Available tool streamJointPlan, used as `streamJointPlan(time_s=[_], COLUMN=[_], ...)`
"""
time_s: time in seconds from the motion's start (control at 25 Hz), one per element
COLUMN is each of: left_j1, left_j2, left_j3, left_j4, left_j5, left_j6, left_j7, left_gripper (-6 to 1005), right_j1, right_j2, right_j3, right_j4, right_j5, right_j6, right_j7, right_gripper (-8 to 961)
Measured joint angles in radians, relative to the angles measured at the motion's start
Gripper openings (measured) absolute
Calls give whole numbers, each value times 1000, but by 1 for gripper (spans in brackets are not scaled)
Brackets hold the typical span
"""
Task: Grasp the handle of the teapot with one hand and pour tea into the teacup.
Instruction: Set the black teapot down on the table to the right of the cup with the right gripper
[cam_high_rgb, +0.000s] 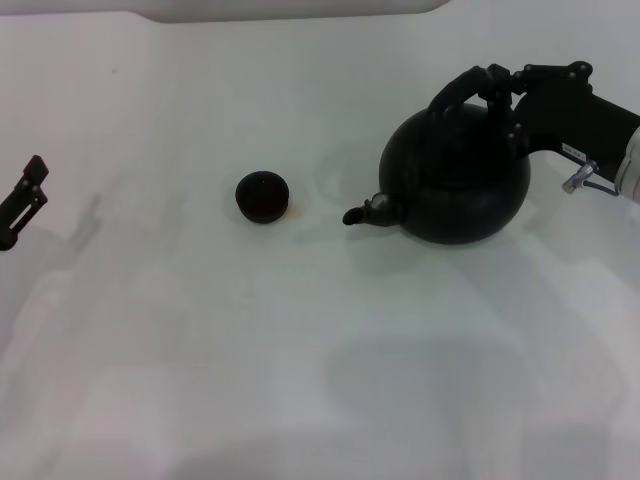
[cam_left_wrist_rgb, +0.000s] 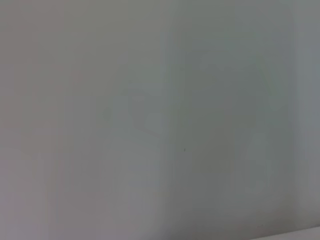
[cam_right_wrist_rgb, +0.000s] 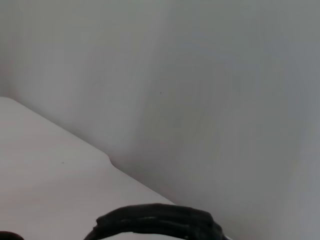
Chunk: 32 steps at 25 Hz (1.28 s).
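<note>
Head view shows teapot (cam_high_rgb: 458, 180) and teacup (cam_high_rgb: 262, 196); right wrist only handle (cam_right_wrist_rgb: 157, 222).

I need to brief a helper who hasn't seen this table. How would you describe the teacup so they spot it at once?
On the white table, find the large round matte-black teapot, its arched handle at the right gripper. Its short spout points toward a tiny, glossy, dark bowl-shaped teacup standing apart. The cup is handleless and far smaller.

Open table (cam_high_rgb: 300, 350) lay between small cup (cam_high_rgb: 263, 196) at centre and teapot (cam_high_rgb: 460, 180) on its right, spout facing the cup.
</note>
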<state>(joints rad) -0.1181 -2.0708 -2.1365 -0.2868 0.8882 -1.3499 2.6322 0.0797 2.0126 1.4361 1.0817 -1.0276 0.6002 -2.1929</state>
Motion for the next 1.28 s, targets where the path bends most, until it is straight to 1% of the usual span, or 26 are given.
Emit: streamJointPlan(time_s=[0.4, 0.64, 0.84, 0.88, 0.92, 1.04, 1.16, 1.28], left_j1=[0, 0, 0, 0, 0, 0, -1, -1], left_j2=[0, 0, 0, 0, 0, 0, 1, 1], left_j3=[3, 4, 2, 1, -1, -3, -4, -5], left_j4=[-2, -2, -2, -2, -2, -2, -6, -14], left_j5=[0, 0, 0, 0, -1, -3, -7, -8], left_j6=[0, -2, -2, -2, -2, -2, -2, 1], left_j7=[0, 0, 0, 0, 0, 0, 0, 2], left_gripper=[812, 813, 812, 812, 812, 812, 811, 811], right_j1=[3, 3, 2, 0, 0, 1, 5, 6], right_j2=[0, -4, -5, -6, -6, -7, -10, -20], right_j3=[3, 17, 77, 111, 111, 179, 257, 329], right_j4=[-10, -16, -50, -72, -72, -124, -186, -247], right_j5=[0, 0, 0, 0, 0, -5, -12, -20], right_j6=[3, 15, 94, 144, 144, 249, 358, 464], right_j7=[6, 6, 7, 7, 7, 1, -2, -24], right_gripper=[203, 220, 234, 237, 240, 248, 379, 485])
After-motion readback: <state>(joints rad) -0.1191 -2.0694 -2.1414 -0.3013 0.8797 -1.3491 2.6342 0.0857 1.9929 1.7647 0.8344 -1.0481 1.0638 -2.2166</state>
